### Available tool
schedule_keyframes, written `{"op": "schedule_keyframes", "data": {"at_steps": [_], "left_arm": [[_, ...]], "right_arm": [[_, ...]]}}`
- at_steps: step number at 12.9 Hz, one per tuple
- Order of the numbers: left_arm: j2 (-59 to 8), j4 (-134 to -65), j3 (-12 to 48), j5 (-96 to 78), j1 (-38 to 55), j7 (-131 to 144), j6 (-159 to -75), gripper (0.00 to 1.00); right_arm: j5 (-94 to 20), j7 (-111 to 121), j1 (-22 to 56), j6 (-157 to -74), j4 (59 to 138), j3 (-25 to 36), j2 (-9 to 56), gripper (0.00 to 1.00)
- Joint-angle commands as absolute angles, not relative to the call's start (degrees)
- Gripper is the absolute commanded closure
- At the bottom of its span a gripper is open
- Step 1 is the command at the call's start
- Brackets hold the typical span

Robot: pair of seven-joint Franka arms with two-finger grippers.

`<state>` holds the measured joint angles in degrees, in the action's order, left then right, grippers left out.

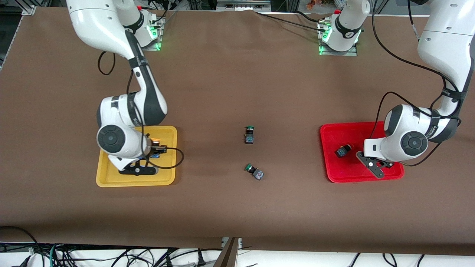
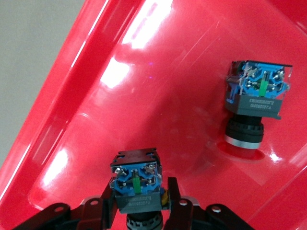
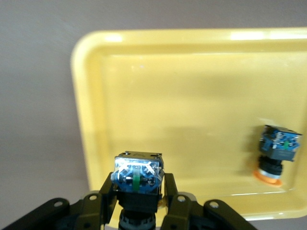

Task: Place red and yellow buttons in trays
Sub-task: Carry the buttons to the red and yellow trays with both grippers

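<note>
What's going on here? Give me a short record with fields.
left gripper: over red tray, shut on a button
right gripper: over yellow tray, shut on a button
red tray: one button lying in it
yellow tray: one orange-capped button lying in it
table: two green buttons between the trays

Two trays on the desk: one yellow tray, one red tray. Two switches in the yellow tray: one loose, orange-yellow-capped, one gripped. Two in the red tray: one loose, one gripped. Two green-capped switches on the bare desk. Six switches altogether.
</note>
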<state>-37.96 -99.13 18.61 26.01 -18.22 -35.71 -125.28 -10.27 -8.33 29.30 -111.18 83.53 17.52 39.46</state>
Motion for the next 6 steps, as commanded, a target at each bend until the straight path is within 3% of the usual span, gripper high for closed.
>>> {"op": "schedule_keyframes", "data": {"at_steps": [1, 6], "left_arm": [[-38.0, -99.0, 19.3, 27.2, -19.4, -36.4, -125.8, 0.0], [-34.2, -98.6, 20.3, 26.3, -19.3, -36.0, -123.6, 0.0]], "right_arm": [[-11.7, -1.5, 28.4, -114.9, 89.5, 18.5, 38.6, 1.0], [-14.4, -0.2, 28.0, -129.2, 97.9, 18.2, 39.2, 1.0]]}}
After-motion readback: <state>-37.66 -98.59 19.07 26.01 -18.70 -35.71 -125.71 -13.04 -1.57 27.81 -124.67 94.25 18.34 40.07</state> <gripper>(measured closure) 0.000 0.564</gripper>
